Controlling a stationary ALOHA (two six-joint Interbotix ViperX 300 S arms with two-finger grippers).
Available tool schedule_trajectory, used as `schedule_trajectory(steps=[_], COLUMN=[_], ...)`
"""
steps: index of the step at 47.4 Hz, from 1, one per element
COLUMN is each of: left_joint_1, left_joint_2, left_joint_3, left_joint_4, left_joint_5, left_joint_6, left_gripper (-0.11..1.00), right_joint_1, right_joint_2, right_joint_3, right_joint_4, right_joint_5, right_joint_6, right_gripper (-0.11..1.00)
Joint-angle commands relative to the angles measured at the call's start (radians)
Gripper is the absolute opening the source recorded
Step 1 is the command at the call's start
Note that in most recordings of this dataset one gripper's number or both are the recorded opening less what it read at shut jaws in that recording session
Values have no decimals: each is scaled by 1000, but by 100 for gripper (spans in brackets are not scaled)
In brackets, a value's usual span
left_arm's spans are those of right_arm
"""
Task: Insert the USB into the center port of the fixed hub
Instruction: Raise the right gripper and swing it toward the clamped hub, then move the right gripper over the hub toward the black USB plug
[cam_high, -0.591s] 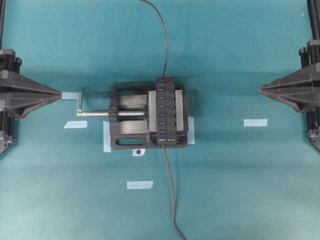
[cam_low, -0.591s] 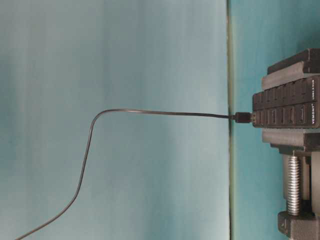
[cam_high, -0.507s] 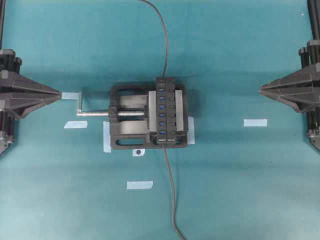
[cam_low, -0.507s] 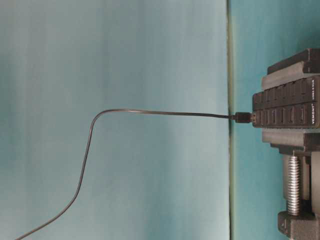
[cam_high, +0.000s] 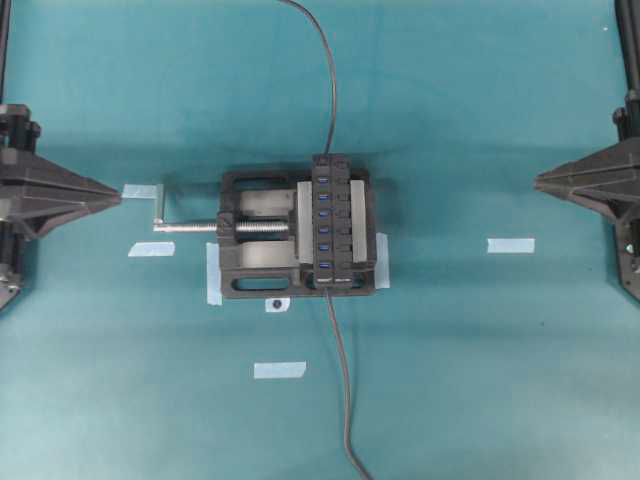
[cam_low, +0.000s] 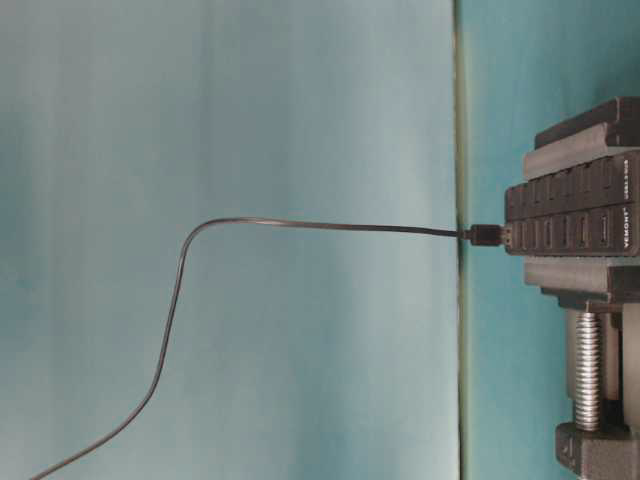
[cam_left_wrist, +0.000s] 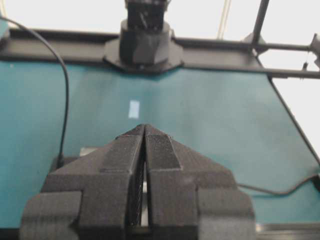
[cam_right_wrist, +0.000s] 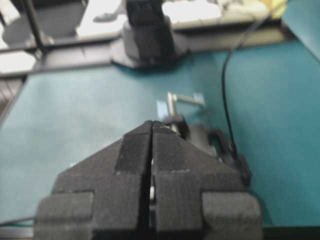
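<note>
Teal worktop bearing a black vise clamping the fixed hub mid-scene, well apart from left gripper and right gripper, fingers pressed together, empty; USB at the hub's near end, outside the center port

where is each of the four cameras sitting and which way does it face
Overhead: above the table, looking straight down on the vise clamping the fixed hub; left claw and right claw at the edges.
Table-level: low beside the table, picture rolled sideways, facing the fixed hub end-on; no robot shows.
Left wrist: behind the shut left claw, facing the opposite arm's base.
Right wrist: behind the shut right claw, facing the vise.
Overhead and table-level both show the hub.
</note>
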Motion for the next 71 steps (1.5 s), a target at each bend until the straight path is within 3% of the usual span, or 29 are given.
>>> schedule_trajectory(steps=[1,27,56,71], left_joint_1=[-2,-2,0,0], left_joint_2=[32,141,216,250], left_joint_3=[-32,-80,-98,-106], left_joint_4=[2,3,3,2], left_joint_5=[5,63,91,91], left_joint_6=[2,-6,-5,-18], left_gripper=[0,0,0,0], right_joint_1=[-9,-80,-121,-140], right_joint_2=[15,218,437,569], right_joint_3=[-40,-169,-236,-333], right_joint_4=[0,-20,-34,-52], right_joint_5=[34,245,264,342], right_joint_6=[11,11,9,8], right_gripper=[-1,-1,-1,-1])
